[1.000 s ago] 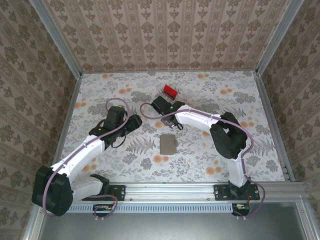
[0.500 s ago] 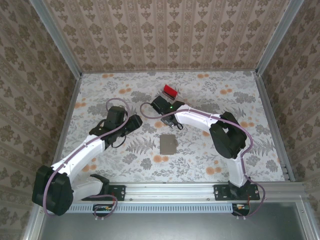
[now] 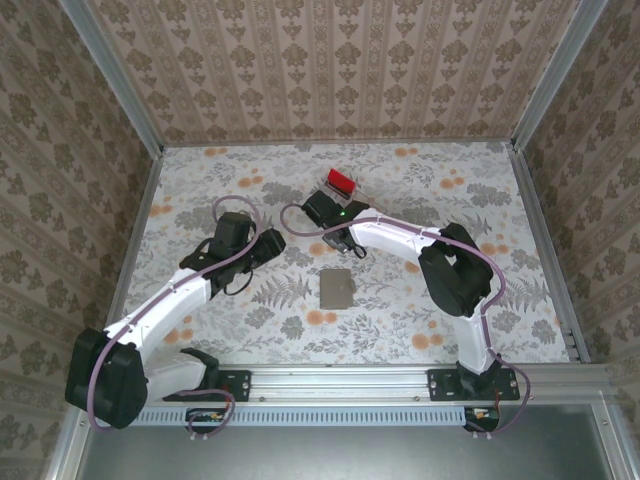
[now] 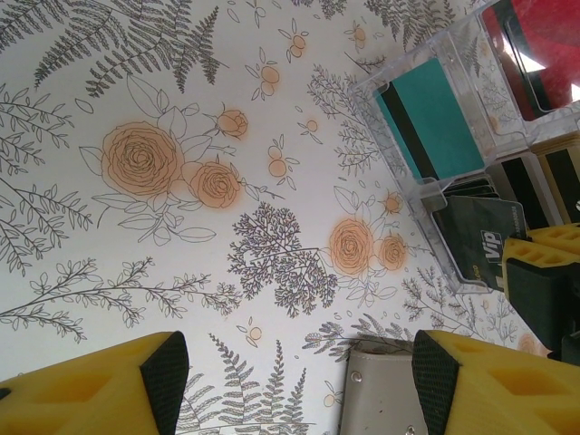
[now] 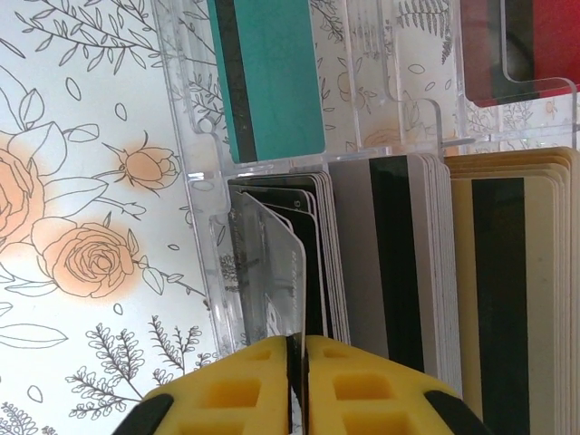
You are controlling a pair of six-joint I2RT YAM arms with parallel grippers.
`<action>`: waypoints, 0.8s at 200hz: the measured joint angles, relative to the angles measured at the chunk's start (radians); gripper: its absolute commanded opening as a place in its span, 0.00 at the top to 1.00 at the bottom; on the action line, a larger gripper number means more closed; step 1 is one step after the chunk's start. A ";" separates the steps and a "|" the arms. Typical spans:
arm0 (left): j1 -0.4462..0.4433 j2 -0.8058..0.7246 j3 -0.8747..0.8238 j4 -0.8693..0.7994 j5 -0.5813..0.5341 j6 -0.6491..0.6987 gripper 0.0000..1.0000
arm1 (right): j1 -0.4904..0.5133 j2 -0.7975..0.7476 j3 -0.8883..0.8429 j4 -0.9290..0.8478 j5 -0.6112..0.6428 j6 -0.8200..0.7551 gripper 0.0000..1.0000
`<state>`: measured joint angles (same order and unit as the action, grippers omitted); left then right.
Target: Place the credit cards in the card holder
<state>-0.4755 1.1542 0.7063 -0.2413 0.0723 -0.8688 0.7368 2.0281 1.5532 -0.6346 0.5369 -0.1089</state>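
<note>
Right hand [image 5: 297, 352] on card [image 5: 272, 263], floral tabletop [image 3: 380, 320]

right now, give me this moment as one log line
step: card pick at rack | right jaws: shut on card | left jaws: open, empty | holder: on table, untouched

The rack [image 5: 385, 82] is clear glossy plastic. The teal card [image 5: 272, 72] and silvery card [image 5: 267, 263] are smooth, shiny plastic. The worktop [image 4: 109, 82] and yellow fingers [image 5: 227, 399] look matt.
</note>
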 measured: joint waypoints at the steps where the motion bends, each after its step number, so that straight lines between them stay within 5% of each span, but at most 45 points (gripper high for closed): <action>1: 0.000 0.000 0.000 0.000 0.000 0.000 0.30 | 0.000 0.000 0.000 0.000 0.000 0.000 0.89; 160: 0.000 0.003 0.000 0.003 0.004 0.000 0.30 | -0.040 -0.075 0.011 -0.036 -0.119 0.036 0.98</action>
<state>-0.4755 1.1568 0.7063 -0.2382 0.0761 -0.8688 0.6964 1.9530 1.5646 -0.6708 0.4179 -0.0727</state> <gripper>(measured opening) 0.696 0.051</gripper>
